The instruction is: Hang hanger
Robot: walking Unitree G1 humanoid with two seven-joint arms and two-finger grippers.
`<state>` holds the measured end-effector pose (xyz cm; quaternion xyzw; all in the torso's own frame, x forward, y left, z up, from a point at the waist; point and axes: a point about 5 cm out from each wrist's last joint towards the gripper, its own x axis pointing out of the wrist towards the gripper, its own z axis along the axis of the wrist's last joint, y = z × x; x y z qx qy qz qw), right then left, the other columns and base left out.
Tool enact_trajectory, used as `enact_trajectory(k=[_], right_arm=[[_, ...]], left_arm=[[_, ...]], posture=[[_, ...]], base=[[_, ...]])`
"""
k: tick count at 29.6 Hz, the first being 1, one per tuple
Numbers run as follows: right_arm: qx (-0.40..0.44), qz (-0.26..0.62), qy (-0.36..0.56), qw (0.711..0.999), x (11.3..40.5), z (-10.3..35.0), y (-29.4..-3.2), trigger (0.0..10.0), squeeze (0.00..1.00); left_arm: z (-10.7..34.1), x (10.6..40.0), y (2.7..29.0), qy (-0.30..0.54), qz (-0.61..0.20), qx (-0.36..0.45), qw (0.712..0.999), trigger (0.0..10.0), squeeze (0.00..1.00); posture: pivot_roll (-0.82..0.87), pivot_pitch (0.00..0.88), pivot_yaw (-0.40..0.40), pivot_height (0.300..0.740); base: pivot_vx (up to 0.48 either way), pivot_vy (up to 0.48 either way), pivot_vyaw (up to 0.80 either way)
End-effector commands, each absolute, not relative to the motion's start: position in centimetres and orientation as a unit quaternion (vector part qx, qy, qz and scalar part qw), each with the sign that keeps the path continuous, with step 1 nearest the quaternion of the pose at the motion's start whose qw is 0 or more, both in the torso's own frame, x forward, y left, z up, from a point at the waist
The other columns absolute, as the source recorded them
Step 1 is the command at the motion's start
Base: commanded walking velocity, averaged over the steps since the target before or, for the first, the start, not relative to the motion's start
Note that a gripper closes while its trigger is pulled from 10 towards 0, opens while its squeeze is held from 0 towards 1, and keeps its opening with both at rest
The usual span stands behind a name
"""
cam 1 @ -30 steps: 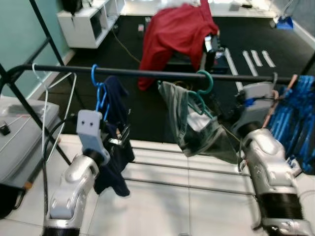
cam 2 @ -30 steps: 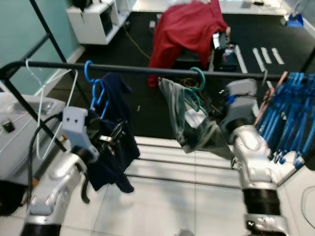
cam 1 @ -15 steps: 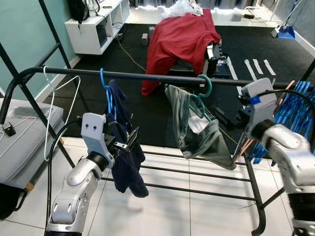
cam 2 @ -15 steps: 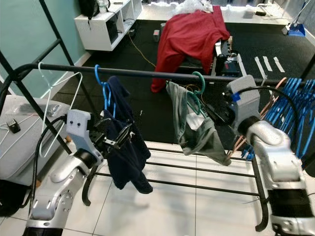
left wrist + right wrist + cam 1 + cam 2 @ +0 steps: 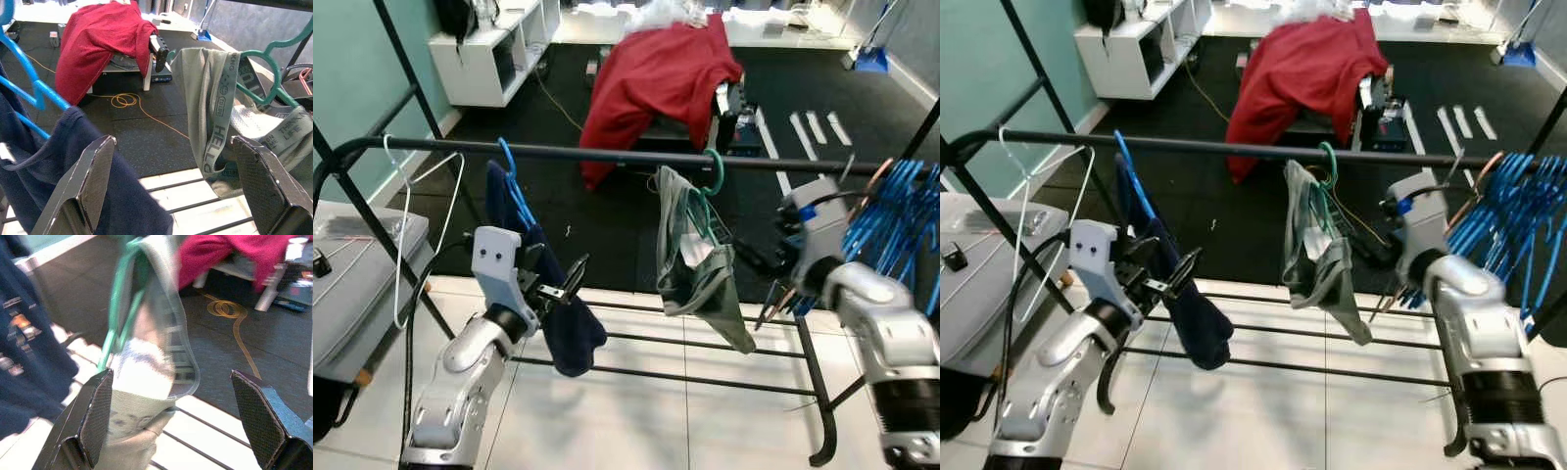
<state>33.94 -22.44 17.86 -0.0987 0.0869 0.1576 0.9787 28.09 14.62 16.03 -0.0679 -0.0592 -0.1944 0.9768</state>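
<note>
Right hand [image 5: 171, 421], fingers spread and empty, sits at 3 o'clock of the green hanger [image 5: 713, 181], which hooks on the rail [image 5: 607, 154] with grey-green shorts [image 5: 697, 264]. Left hand [image 5: 171, 191] is spread too, beside the navy garment [image 5: 548, 284].

Hangers [image 5: 714, 172] on rail [image 5: 607, 153]

head stereo down on rail [image 5: 607, 153], wrists forward
</note>
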Motion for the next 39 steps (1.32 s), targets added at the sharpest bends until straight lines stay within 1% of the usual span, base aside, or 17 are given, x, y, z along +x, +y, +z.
enact_trajectory(k=[1, 3, 5, 7, 16, 18, 19, 21, 22, 25, 27, 31, 34, 35, 36, 38, 39], right_arm=[[-0.088, 0.16, 0.084, 0.98, 34.6, 17.6, -21.6, 10.0, 0.0], [-0.088, 0.16, 0.084, 0.98, 34.6, 17.6, -21.6, 10.0, 0.0], [-0.052, 0.162, 0.071, 0.983, 35.7, 17.8, -19.7, 10.0, 0.0], [-0.045, 0.162, 0.066, 0.984, 36.0, 18.0, -19.1, 10.0, 0.0], [-0.049, 0.142, 0.059, 0.987, 36.5, 19.1, -18.9, 10.0, 0.0], [0.01, 0.154, 0.026, 0.988, 36.6, 20.9, -18.4, 10.0, 0.0], [0.01, 0.154, 0.026, 0.988, 36.6, 20.9, -18.4, 10.0, 0.0], [0.056, 0.178, -0.002, 0.983, 36.7, 22.2, -17.9, 10.0, 0.0], [0.056, 0.178, -0.002, 0.983, 36.7, 22.2, -17.9, 10.0, 0.0], [0.111, 0.198, -0.019, 0.974, 36.6, 23.5, -17.3, 10.0, 0.0], [0.12, 0.201, -0.021, 0.972, 36.6, 23.7, -17.1, 10.0, 0.0], [0.122, 0.203, -0.02, 0.971, 36.6, 23.7, -16.9, 10.0, 0.0], [0.093, 0.193, -0.001, 0.977, 36.7, 23.2, -16.4, 10.0, 0.0], [0.065, 0.179, 0.016, 0.982, 36.8, 22.6, -16.3, 10.0, 0.0], [0.065, 0.179, 0.016, 0.982, 36.8, 22.6, -16.3, 10.0, 0.0], [0.023, 0.143, 0.052, 0.988, 37.0, 21.5, -16.5, 10.0, 0.0], [0.023, 0.143, 0.052, 0.988, 37.0, 21.5, -16.5, 10.0, 0.0]], left_arm=[[16.1, 27.8, 15.1, -0.062, -0.19, -0.063, 0.978, 10.0, 0.0], [16.1, 27.8, 15.1, -0.062, -0.19, -0.063, 0.978, 10.0, 0.0], [16.2, 27.6, 15.2, -0.063, -0.192, -0.062, 0.977, 10.0, 0.0], [16.2, 27.5, 15.2, -0.062, -0.193, -0.061, 0.977, 10.0, 0.0], [16.2, 27.3, 15.1, -0.061, -0.196, -0.063, 0.977, 10.0, 0.0], [16.2, 27.2, 15.1, -0.061, -0.197, -0.065, 0.976, 10.0, 0.0], [16.2, 27.2, 15.1, -0.061, -0.197, -0.065, 0.976, 10.0, 0.0], [16.3, 27.1, 15.1, -0.061, -0.198, -0.065, 0.976, 10.0, 0.0], [16.3, 27.1, 15.1, -0.061, -0.198, -0.065, 0.976, 10.0, 0.0], [16.2, 27.1, 15.1, -0.06, -0.199, -0.066, 0.976, 10.0, 0.0], [16.2, 27.1, 15.1, -0.06, -0.2, -0.066, 0.976, 10.0, 0.0], [16.2, 27.1, 15.0, -0.06, -0.201, -0.066, 0.976, 10.0, 0.0], [16.2, 27.0, 15.0, -0.06, -0.201, -0.066, 0.975, 10.0, 0.0], [16.2, 27.0, 14.9, -0.06, -0.202, -0.066, 0.975, 10.0, 0.0], [16.2, 27.0, 14.9, -0.06, -0.202, -0.066, 0.975, 10.0, 0.0], [16.1, 27.0, 14.9, -0.059, -0.202, -0.066, 0.975, 10.0, 0.0], [16.1, 27.0, 14.9, -0.059, -0.202, -0.066, 0.975, 10.0, 0.0]], posture=[[-0.11, 0.129, 0.024, 0.74], [-0.11, 0.129, 0.024, 0.74], [-0.1, 0.138, 0.029, 0.74], [-0.09, 0.141, 0.027, 0.74], [-0.09, 0.147, 0.026, 0.74], [-0.09, 0.151, 0.024, 0.74], [-0.09, 0.151, 0.024, 0.74], [-0.09, 0.153, 0.024, 0.74], [-0.09, 0.153, 0.024, 0.74], [-0.09, 0.154, 0.024, 0.74], [-0.09, 0.152, 0.024, 0.74], [-0.09, 0.149, 0.023, 0.74], [-0.09, 0.149, 0.022, 0.74], [-0.09, 0.141, 0.018, 0.74], [-0.09, 0.141, 0.018, 0.74], [-0.09, 0.139, 0.016, 0.74], [-0.09, 0.139, 0.016, 0.74]], base=[[0.0, 0.0, 0.0], [0.0, 0.0, 0.0], [0.0, 0.0, 0.0], [0.0, 0.0, 0.0], [0.0, 0.0, 0.0], [0.0, 0.0, 0.0], [0.0, 0.0, 0.0], [0.0, 0.0, 0.0], [0.0, 0.0, 0.0], [0.0, 0.0, 0.0], [0.0, 0.0, 0.0], [0.0, 0.0, 0.0], [0.0, 0.0, 0.0], [0.0, 0.0, 0.0], [0.0, 0.0, 0.0], [0.0, 0.0, 0.0], [0.0, 0.0, 0.0]])
